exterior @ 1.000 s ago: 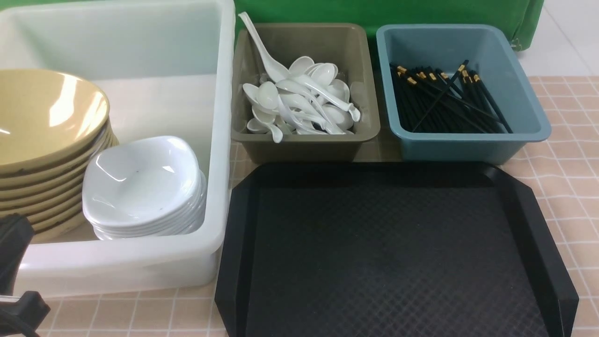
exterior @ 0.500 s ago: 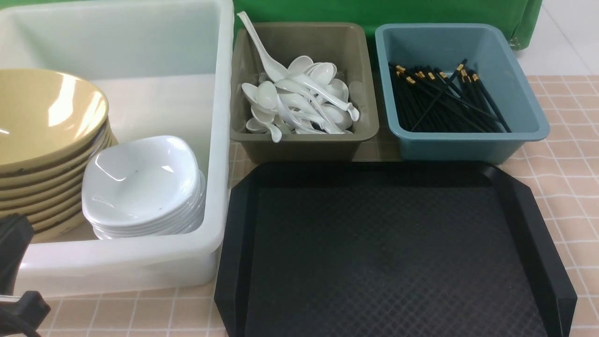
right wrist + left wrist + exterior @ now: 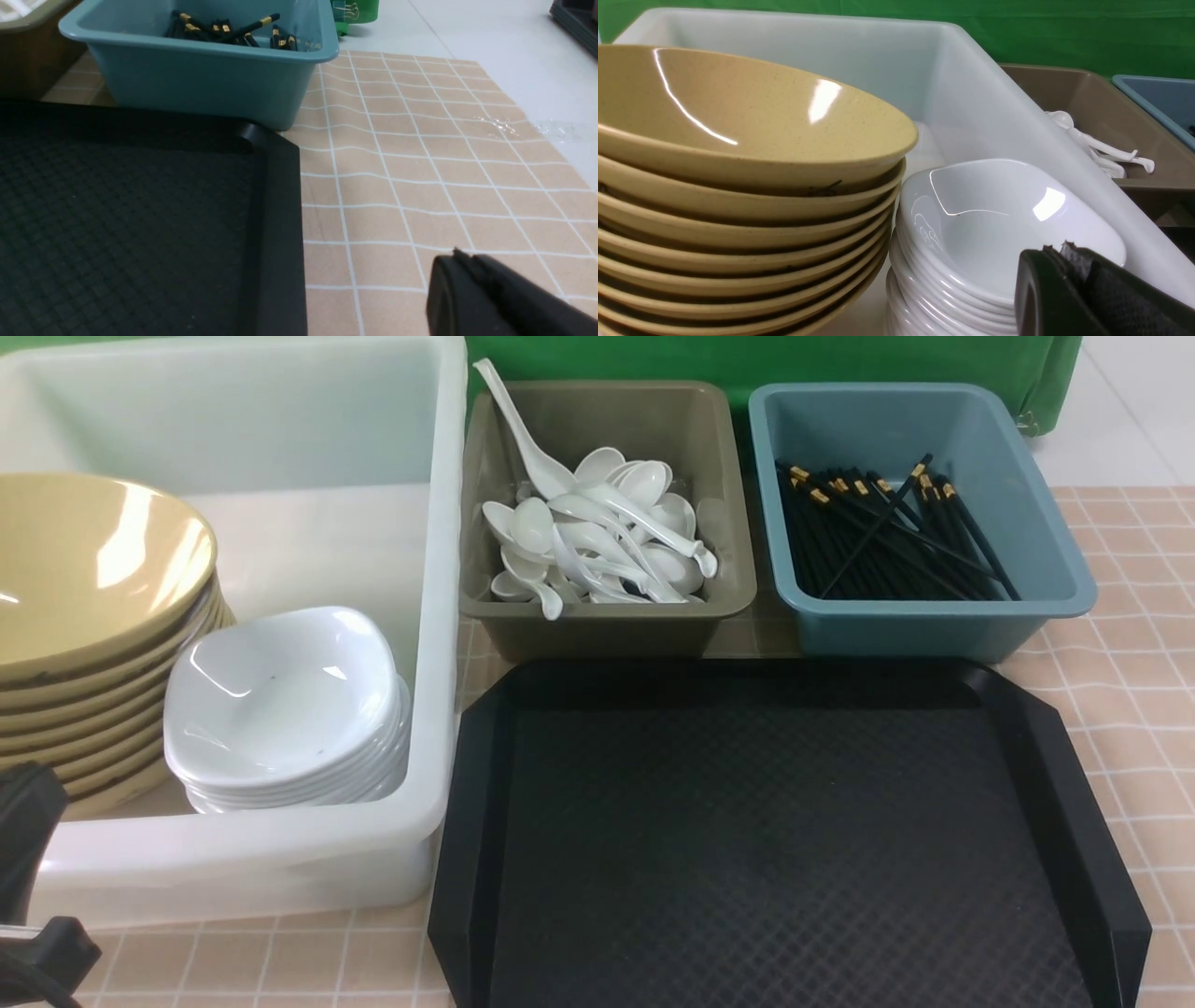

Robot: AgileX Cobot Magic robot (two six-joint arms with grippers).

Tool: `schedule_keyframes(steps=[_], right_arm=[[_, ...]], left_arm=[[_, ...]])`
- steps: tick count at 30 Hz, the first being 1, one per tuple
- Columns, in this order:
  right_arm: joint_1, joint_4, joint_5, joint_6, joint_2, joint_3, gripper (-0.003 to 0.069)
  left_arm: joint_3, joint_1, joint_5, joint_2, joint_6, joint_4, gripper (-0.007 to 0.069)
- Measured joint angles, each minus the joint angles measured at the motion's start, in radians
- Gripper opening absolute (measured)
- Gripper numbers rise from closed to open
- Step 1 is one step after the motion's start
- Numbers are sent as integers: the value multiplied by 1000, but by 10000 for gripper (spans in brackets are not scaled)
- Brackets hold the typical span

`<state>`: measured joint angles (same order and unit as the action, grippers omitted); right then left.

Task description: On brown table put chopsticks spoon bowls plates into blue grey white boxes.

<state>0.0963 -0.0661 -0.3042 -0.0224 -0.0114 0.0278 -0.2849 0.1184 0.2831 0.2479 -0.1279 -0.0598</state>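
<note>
The white tub point(image 3: 439, 616) at the left holds a stack of tan bowls point(image 3: 84, 569) and, beside it, a stack of small white plates point(image 3: 280, 700). The grey box point(image 3: 607, 625) holds several plain white spoons point(image 3: 597, 537); I see no blue-tipped spoon among them. The blue box point(image 3: 934, 625) holds the black chopsticks point(image 3: 887, 537). My left gripper point(image 3: 1057, 249) is shut and empty, just in front of the plates point(image 3: 994, 219) and beside the bowls point(image 3: 738, 121). My right gripper point(image 3: 460, 255) is slightly open and empty, low over the brown table point(image 3: 420, 163), to the right of the tray.
A black octagonal tray point(image 3: 775, 840) lies in front of the grey and blue boxes with nothing on it; its right rim point(image 3: 280, 224) shows in the right wrist view. A green cloth point(image 3: 747, 359) hangs behind the boxes. Part of my left arm point(image 3: 28, 821) shows at the lower left.
</note>
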Motion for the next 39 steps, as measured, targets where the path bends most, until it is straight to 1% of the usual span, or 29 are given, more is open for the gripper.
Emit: schedule_keyframes(steps=[2,5,7,8,11,12,16,20,26,39], right_arm=[[0,0,0,0,0,0,77],[0,0,-1,0,0,0,80],[0,0,-1,0,0,0,83],[0,0,-1,0,0,0,83],[0,0,-1,0,0,0,89],[0,0,-1,0,0,0,90],[0,-1,-1,0,0,0,92],[0,-1,-1,0,0,0,95],[0,-1,-1,0,0,0,99],[0,-1,-1,0,0,0,99]], left_arm=[[29,-6,-15,-25,-1,0,6],[102,-48,-20,-109,-3,5,6],[170,-86,-60,-182,-4,34,6],[177,-88,-65,-188,-4,34,6],[284,-121,-150,-254,-5,70,6],[301,-125,-153,-256,-3,74,6],[304,-125,-91,-259,-1,88,6],[304,-125,31,-260,2,130,6],[303,-123,39,-260,39,137,6],[303,-123,40,-260,44,137,6]])
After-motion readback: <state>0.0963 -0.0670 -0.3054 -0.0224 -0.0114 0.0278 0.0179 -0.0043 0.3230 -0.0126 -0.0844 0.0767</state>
